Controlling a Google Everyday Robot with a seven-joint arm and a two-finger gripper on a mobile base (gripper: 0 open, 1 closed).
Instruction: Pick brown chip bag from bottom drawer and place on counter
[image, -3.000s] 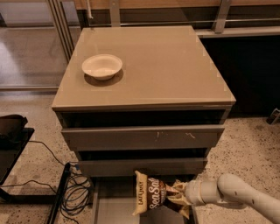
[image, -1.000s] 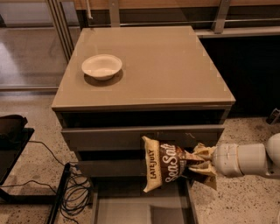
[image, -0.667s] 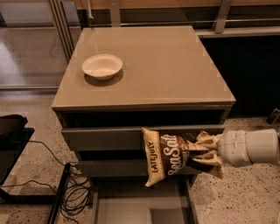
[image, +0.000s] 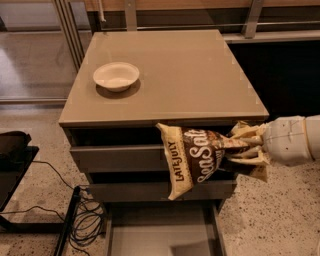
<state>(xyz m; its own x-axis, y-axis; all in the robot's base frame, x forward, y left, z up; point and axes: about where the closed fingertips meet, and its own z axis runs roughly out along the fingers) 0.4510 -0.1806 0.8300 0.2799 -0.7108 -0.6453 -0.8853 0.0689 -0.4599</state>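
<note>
The brown chip bag (image: 200, 159) hangs sideways in the air in front of the upper drawer fronts, its "LATE JULY" end pointing down left. My gripper (image: 248, 150) comes in from the right and is shut on the bag's crumpled right end. The bottom drawer (image: 160, 231) is pulled open below, its flat floor showing. The counter (image: 185, 75) is the glossy taupe top of the cabinet, just above and behind the bag.
A white bowl (image: 116, 75) sits on the counter's left part. Black cables (image: 85, 220) and a dark stand lie on the speckled floor to the left. A rail and dark wall stand behind the cabinet.
The bag has risen out of the bottom drawer to the level of the upper drawers, held by my gripper, and now sits higher and closer to the counter's front edge.
</note>
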